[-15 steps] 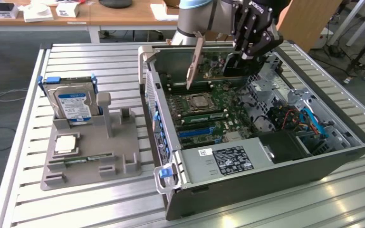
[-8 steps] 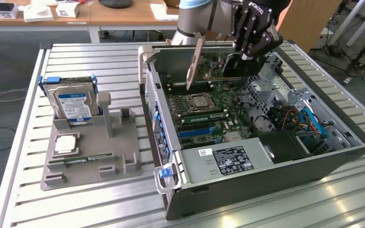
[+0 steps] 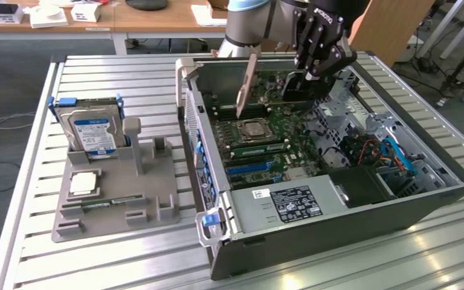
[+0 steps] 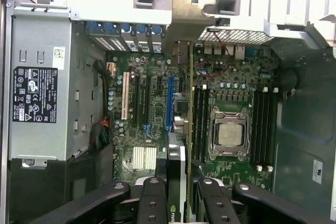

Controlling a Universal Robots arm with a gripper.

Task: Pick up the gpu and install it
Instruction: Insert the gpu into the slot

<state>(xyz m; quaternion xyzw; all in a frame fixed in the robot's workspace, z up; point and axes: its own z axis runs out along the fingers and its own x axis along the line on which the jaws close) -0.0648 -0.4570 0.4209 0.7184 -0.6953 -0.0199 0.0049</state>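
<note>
The gpu (image 3: 248, 84) is showing a pale, smooth metal bracket; the ribbed metal surface (image 3: 95, 260) is gleaming dully.

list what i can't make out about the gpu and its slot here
Wrist view: slot under the dark flat gpu card, covered by the edge-on card.
Exterior view: where the black claw grips the card, hidden by the claw.
Exterior view: print on the black rectangular sticker, too small.

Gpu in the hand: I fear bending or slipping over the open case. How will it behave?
Probably stiff: the thin dark gpu card looks straight in the black hand. Likely fragile: a circuit board hanging above the open grey computer case. Its long pale metal bracket may lever it in the grip.
</note>
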